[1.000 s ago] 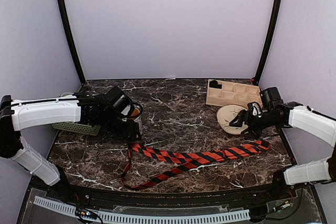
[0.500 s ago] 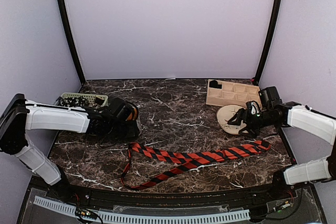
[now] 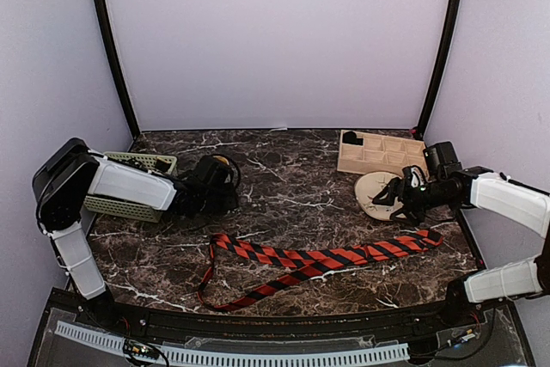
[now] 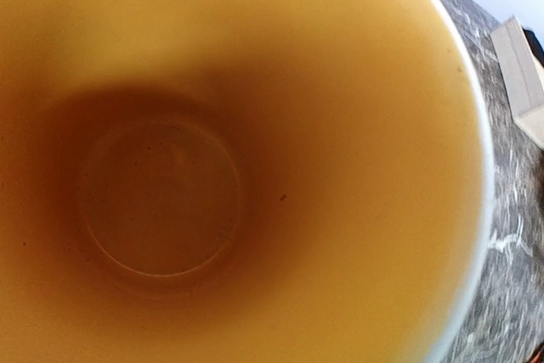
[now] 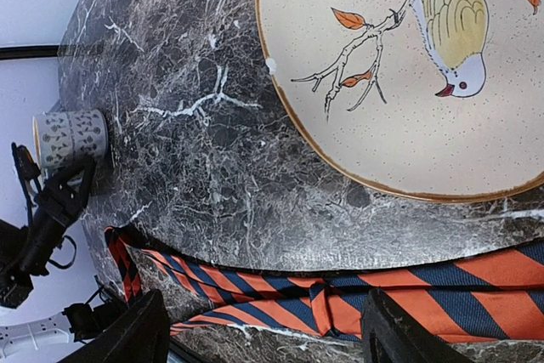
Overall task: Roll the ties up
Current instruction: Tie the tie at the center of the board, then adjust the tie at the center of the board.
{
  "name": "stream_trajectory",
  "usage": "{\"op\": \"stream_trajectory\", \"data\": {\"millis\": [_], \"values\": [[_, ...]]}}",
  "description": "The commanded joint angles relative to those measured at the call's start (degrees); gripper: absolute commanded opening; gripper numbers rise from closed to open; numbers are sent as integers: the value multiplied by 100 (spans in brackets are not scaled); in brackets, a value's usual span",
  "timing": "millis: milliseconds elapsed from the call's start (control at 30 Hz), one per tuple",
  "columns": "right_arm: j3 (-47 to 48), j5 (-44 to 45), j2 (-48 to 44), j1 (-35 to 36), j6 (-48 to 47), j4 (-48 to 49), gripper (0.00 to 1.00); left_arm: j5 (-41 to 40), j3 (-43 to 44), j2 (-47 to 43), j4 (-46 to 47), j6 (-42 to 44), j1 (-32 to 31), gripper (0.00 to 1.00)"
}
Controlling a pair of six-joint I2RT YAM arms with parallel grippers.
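Observation:
One tie (image 3: 326, 257), striped red and black, lies stretched across the front of the table, its narrow end looping back to the front left. In the right wrist view the tie (image 5: 280, 291) passes just in front of my right gripper (image 5: 263, 337), which is open near the wide end. My right gripper (image 3: 404, 199) hovers by the plate. My left gripper (image 3: 215, 188) is at a cup (image 5: 72, 138) with a grey patterned outside. The cup's orange inside (image 4: 255, 167) fills the left wrist view, hiding the fingers. Whether they grip the cup does not show.
A plate (image 3: 376, 191) painted with a bird (image 5: 450, 14) lies at the right, and behind it stands a wooden compartment box (image 3: 382, 154). A green basket (image 3: 137, 162) sits at the back left, partly under my left arm.
My left arm has folded back, its elbow rising at the far left and the wrist sinking low by the cup; more of the basket shows. Tie and right arm are unmoved.

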Motion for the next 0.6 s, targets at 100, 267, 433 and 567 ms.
{"op": "stream_trajectory", "data": {"millis": [100, 267, 433, 567], "values": [[160, -311, 92, 41, -112, 217, 75, 952, 965, 1009, -460, 825, 817, 53], [287, -429, 187, 205, -145, 377, 75, 1348, 1079, 761, -817, 902, 931, 66], [576, -433, 442, 860, -170, 684, 76, 1286, 486, -179, -1333, 384, 447, 74], [1139, -283, 872, 1642, -287, 756, 76, 761, 135, -1145, -2364, -441, 9, 75]]}}
